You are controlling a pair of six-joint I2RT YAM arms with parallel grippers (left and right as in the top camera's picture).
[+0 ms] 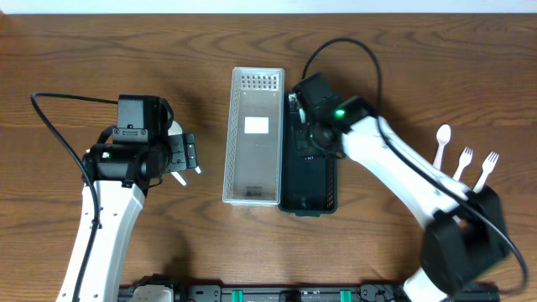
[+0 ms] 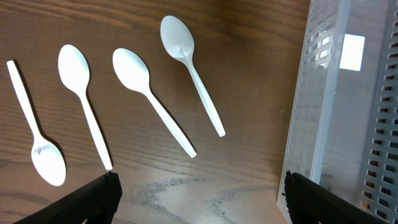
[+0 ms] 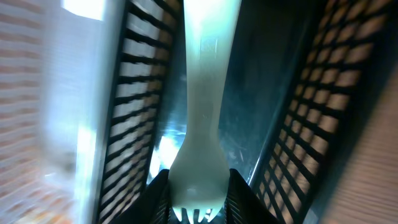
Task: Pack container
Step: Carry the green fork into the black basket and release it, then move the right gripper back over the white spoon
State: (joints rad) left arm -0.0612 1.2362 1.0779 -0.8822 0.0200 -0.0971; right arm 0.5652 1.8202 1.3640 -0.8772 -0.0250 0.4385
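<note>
Nearest the right wrist camera, a white plastic fork (image 3: 200, 143) is gripped at its head end by the right jaws. Its tines point away from the lens and its handle runs along the length of a dark slatted basket (image 3: 311, 106). The fork is held inside this basket, between the two long walls and above a glossy floor. Whether the handle tip touches that floor cannot be told. A pale grey basket (image 3: 81, 93) is seen, blurred, just beyond the left wall.

The step in hand is judged to be laying this fork in the dark basket. It is best done with the fork parallel to the long walls and lowered until nearly flat, so that it is set down rather than dropped. The jaws should be parted only a little, since the walls are close on both sides, then lifted straight up clear of the slats.

From the left wrist, the left jaws are seen spread wide with nothing between them. Beyond them, four white spoons (image 2: 132, 67) lie apart on the worktop (image 2: 249, 62), beside the grey basket.

Farther off, from overhead, one spoon (image 1: 442, 138) and two forks (image 1: 463, 161) lie on the worktop, well apart from the baskets on the right.
</note>
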